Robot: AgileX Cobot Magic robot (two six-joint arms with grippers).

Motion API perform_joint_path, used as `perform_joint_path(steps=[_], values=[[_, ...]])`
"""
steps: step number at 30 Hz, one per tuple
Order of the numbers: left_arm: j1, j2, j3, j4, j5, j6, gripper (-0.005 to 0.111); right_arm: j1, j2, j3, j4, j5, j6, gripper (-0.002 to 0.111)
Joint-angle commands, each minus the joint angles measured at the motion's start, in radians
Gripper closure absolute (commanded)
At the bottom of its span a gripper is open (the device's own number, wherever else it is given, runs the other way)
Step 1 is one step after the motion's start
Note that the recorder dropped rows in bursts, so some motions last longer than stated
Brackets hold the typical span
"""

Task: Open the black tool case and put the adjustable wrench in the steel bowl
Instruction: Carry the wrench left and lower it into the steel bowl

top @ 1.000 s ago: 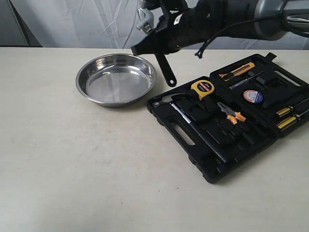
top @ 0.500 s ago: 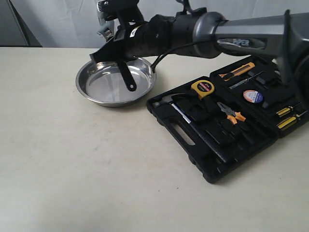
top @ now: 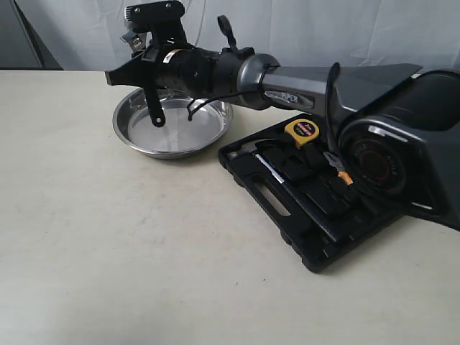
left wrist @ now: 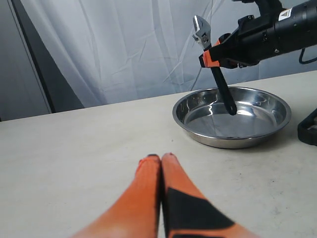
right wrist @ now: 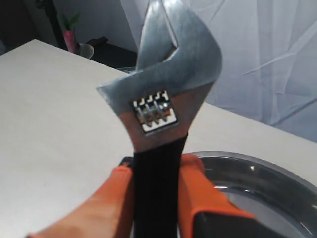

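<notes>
My right pincer clamps the adjustable wrench, its handle hanging down. Right beneath it sits the steel bowl. The open black tool case lies well off to one side.

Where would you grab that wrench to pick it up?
The black handle just under the silver head: it is slim and straight. Come at the flat face, fingers on both edges, as the right gripper holds the wrench now over the bowl.

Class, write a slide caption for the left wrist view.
Held head-up by the right gripper, the adjustable wrench hangs over the steel bowl; the left gripper shut.
</notes>
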Motion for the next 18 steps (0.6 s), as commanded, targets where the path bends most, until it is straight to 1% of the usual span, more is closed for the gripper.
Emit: perform_joint_path(steps=[1,8,10,11,13,15,16,18], values=[[-0.001,0.004,-0.002,-0.002,-0.004,-0.001,0.106,-0.003,0.032,-0.031,0.007,-0.034,0.002,0.108],[-0.001,0.004,-0.002,-0.002,-0.004,-0.001,0.106,-0.003,0.061,-0.031,0.003,0.03,0.002,0.107],[-0.001,0.004,-0.002,-0.002,-0.004,-0.001,0.106,-0.003,0.071,-0.031,0.001,0.043,0.002,0.102],[-0.001,0.004,-0.002,-0.002,-0.004,-0.001,0.106,-0.005,0.073,-0.031,0.001,0.05,0.002,0.096],[-0.001,0.004,-0.002,-0.002,-0.004,-0.001,0.106,-0.005,0.075,-0.031,0.001,0.054,0.002,0.08],[-0.001,0.004,-0.002,-0.002,-0.006,-0.001,0.106,-0.005,0.075,-0.031,0.001,0.054,0.002,0.068],[-0.001,0.004,-0.002,-0.002,-0.006,-0.001,0.106,-0.005,0.074,-0.031,0.001,0.054,0.002,0.066],[-0.001,0.004,-0.002,-0.002,-0.006,-0.001,0.106,-0.005,0.07,-0.031,0.001,0.054,0.002,0.068]])
